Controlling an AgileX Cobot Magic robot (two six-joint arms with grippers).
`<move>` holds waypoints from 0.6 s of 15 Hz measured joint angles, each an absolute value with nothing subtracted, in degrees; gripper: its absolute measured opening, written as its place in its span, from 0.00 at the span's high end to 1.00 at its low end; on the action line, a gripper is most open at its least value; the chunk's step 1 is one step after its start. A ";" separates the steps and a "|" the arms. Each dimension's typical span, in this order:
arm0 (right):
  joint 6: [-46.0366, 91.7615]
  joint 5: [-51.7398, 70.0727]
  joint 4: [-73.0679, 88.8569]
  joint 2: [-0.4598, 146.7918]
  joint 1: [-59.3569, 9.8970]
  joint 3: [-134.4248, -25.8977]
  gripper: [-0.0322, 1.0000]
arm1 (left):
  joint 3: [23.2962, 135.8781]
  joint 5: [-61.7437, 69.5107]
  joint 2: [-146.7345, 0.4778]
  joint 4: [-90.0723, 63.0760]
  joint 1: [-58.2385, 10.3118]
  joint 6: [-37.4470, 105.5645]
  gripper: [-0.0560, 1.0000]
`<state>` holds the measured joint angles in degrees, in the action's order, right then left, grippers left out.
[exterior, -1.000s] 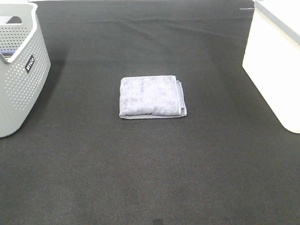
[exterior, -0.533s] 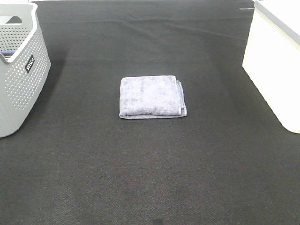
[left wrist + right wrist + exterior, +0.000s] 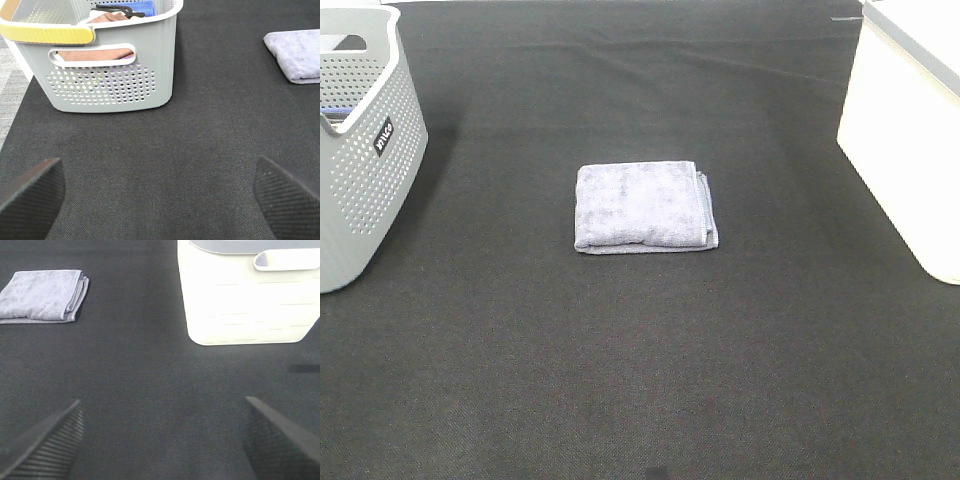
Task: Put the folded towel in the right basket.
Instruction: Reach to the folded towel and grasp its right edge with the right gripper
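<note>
Two baskets flanked a dark worktop (image 3: 640,380) as a folded towel (image 3: 643,207), pale purple, lay flat near its middle, well apart from both. The right basket (image 3: 900,150), white and solid-walled, stood at the worktop's right edge toward the far corner; its inside could not be seen in any view. A gray perforated basket (image 3: 370,180) at the left edge, toward the far-left corner, held a brown cloth (image 3: 95,54), a blue item (image 3: 142,6) and a thin black object (image 3: 116,8). The left jaws and the right jaws each stood spread wide above bare worktop, released and grasping nothing, the towel untouched.
</note>
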<state>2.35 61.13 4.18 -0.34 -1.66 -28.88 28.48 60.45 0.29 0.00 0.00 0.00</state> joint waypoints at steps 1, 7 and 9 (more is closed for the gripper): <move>2.35 61.13 4.18 -0.34 -1.66 -28.88 0.20 | 28.48 60.45 0.29 0.00 0.00 0.00 0.02; 2.35 61.13 4.18 -0.34 -1.66 -28.88 0.20 | 28.48 60.45 0.29 0.00 0.00 0.00 0.02; 2.35 61.13 4.18 -0.34 -1.66 -28.88 0.20 | 28.48 60.45 0.29 0.00 0.00 0.00 0.02</move>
<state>2.35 61.13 4.18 -0.34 -1.66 -28.88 28.48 60.45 0.29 0.00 0.00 0.00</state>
